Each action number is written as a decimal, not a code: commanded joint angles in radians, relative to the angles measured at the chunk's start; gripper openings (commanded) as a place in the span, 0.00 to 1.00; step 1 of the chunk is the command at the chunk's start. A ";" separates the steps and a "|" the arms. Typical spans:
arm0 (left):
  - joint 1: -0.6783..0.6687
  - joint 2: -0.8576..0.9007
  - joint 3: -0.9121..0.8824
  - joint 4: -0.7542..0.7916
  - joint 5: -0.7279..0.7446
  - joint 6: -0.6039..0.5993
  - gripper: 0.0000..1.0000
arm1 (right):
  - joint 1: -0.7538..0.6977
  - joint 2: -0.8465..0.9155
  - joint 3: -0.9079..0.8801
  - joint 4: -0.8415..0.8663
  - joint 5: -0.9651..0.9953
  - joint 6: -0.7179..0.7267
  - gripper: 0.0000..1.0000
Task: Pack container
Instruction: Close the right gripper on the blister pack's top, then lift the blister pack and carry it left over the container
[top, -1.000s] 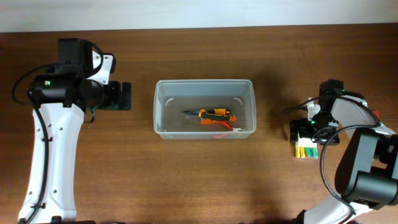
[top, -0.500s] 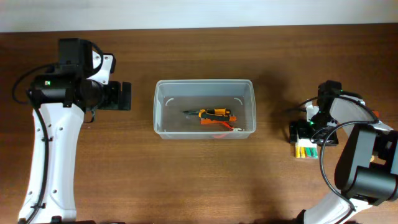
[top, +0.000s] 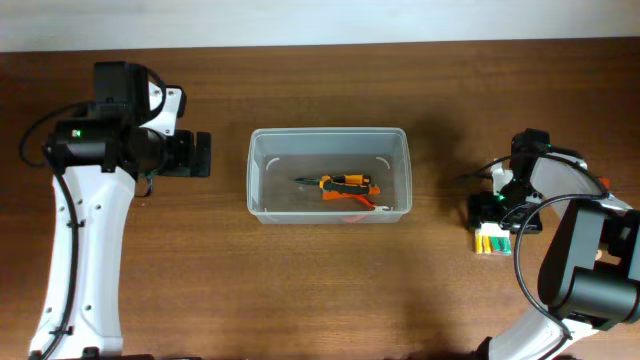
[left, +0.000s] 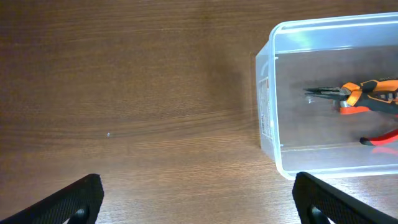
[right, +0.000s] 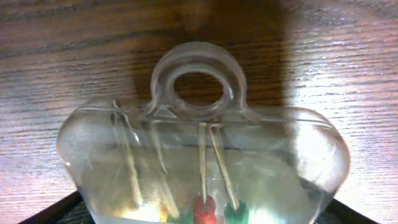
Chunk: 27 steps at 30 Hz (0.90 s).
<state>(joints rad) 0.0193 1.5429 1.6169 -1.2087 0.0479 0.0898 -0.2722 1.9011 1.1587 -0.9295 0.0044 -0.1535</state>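
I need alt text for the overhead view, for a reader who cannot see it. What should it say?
A clear plastic container stands at the middle of a wooden table, with orange-handled pliers inside. The left gripper hangs over bare wood to its left; at the right, the right gripper is down over a small clear case of yellow-green bits.

The left tool (left: 198, 190) gapes wide; the right tool (right: 200, 213) is spread, grip unclear.
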 joint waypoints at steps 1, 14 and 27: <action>0.003 0.000 0.018 0.000 -0.003 0.002 0.99 | 0.003 0.010 -0.009 0.006 0.010 0.001 0.81; 0.003 0.000 0.018 0.000 -0.003 0.002 0.99 | 0.003 0.010 0.001 0.008 0.012 0.001 0.74; 0.003 0.000 0.018 0.000 -0.003 0.002 0.99 | 0.003 0.010 0.129 -0.075 0.012 0.000 0.64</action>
<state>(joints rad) 0.0193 1.5429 1.6169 -1.2087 0.0479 0.0898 -0.2722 1.9022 1.2545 -0.9913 0.0074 -0.1570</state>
